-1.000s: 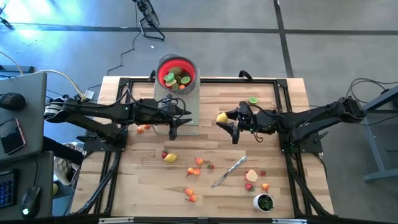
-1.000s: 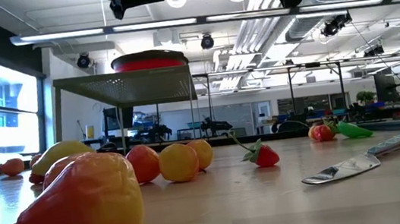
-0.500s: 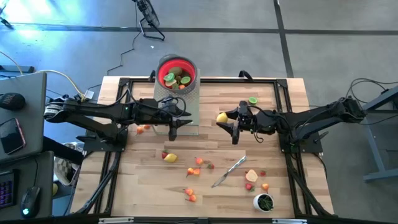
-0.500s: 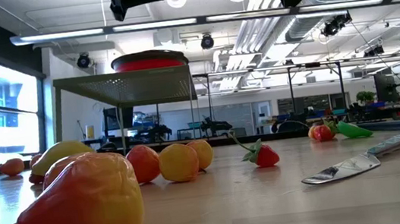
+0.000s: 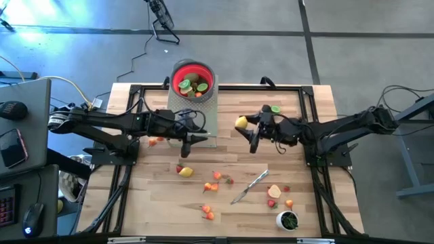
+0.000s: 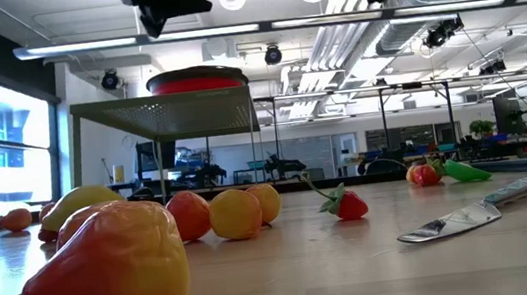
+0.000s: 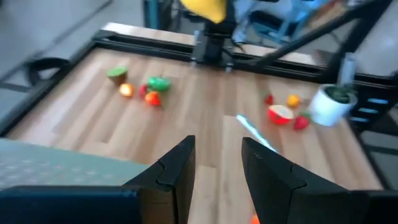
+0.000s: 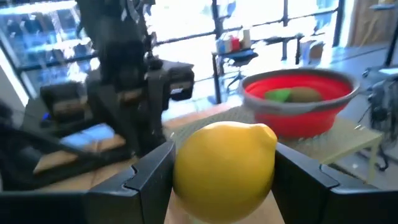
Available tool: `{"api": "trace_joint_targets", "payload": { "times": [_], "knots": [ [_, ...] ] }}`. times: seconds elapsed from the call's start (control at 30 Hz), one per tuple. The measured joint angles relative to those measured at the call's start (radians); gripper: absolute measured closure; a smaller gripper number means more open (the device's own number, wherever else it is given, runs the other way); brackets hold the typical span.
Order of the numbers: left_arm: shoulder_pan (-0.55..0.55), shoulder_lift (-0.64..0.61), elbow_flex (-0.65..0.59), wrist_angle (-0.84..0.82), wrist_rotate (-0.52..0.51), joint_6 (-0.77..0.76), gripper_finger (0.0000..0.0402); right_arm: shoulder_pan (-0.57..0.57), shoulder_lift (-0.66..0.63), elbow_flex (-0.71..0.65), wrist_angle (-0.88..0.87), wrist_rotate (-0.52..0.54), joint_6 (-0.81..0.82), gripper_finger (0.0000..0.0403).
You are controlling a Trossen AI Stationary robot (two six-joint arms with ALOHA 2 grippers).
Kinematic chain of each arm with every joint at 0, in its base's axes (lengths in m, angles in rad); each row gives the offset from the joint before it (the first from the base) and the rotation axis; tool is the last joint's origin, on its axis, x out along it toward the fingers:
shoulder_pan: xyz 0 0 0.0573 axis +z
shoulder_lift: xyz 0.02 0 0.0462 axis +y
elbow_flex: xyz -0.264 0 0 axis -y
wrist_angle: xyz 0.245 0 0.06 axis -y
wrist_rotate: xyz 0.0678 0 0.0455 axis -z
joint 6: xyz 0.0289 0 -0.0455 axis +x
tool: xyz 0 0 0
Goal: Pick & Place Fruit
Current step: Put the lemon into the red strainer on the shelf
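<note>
Right wrist view: my right gripper [image 8: 225,186] clasps the lemon [image 8: 225,163], held high to clear the red bowl [image 8: 301,102]; my left gripper [image 7: 217,165] waits, parted, empty.

Both arms mid-air, right gripper [image 8: 225,180] gripping, left gripper [image 7: 214,168] empty.

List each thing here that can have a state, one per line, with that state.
Right gripper: shut on the lemon, held in the air.
Left gripper: open, holding nothing, beside the mesh stand.
Red bowl: upright on the stand, with fruit inside.
Knife: lying flat on the table.
White cup: upright, with green contents.
Strawberry: lying on the table.
</note>
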Motion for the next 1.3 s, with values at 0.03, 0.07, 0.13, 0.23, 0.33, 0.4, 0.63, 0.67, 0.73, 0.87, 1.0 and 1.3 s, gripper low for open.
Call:
{"api": "trace_joint_targets", "payload": {
  "times": [0.03, 0.07, 0.13, 0.23, 0.33, 0.4, 0.63, 0.67, 0.73, 0.87, 1.0, 1.3],
  "knots": [
    [0.0, 0.0, 0.0, -0.001, -0.026, 0.0, 0.0275, -0.009, 0.0, 0.0, 0.015, 0.003, 0.0, 0.0179],
    [0.0, 0.0, 0.0, -0.006, -0.046, 0.003, 0.0275, -0.016, -0.002, 0.0, 0.028, 0.005, 0.003, 0.0179],
    [0.001, -0.006, -0.003, -0.008, -0.073, 0.019, 0.0275, -0.028, 0.002, 0.001, 0.034, 0.005, 0.007, 0.0179],
    [0.0, -0.057, -0.026, 0.014, -0.11, 0.05, 0.0275, -0.045, 0.006, 0.0, 0.021, 0.002, 0.006, 0.0179],
    [0.0, -0.133, -0.1, 0.072, -0.123, 0.082, 0.0279, -0.066, 0.004, 0.0, 0.028, 0.001, 0.006, 0.0179],
    [0.001, -0.18, -0.153, 0.119, -0.125, 0.101, 0.0286, -0.079, 0.004, 0.0, 0.03, 0.002, 0.006, 0.0179],
    [0.0, -0.376, -0.296, 0.134, -0.125, 0.114, 0.0318, -0.151, 0.039, 0.002, 0.159, -0.135, -0.011, 0.0179],
    [0.0, -0.403, -0.311, 0.137, -0.124, 0.122, 0.0322, -0.161, 0.053, 0.001, 0.179, -0.145, -0.018, 0.0179],
    [0.0, -0.462, -0.347, 0.15, -0.125, 0.128, 0.0327, -0.178, 0.093, 0.0, 0.252, -0.161, -0.036, 0.0179],
    [0.0, -0.584, -0.404, 0.157, -0.125, 0.134, 0.0333, -0.215, 0.18, 0.0, 0.379, -0.19, -0.045, 0.0179],
    [0.0, -0.701, -0.446, 0.128, -0.125, 0.136, 0.0334, -0.254, 0.257, 0.033, 0.439, -0.21, -0.045, 0.0179],
    [0.0, -0.862, -0.452, -0.033, -0.125, 0.125, 0.0334, -0.305, 0.423, 0.292, 0.294, -0.286, -0.102, 0.0179]
  ]
}}
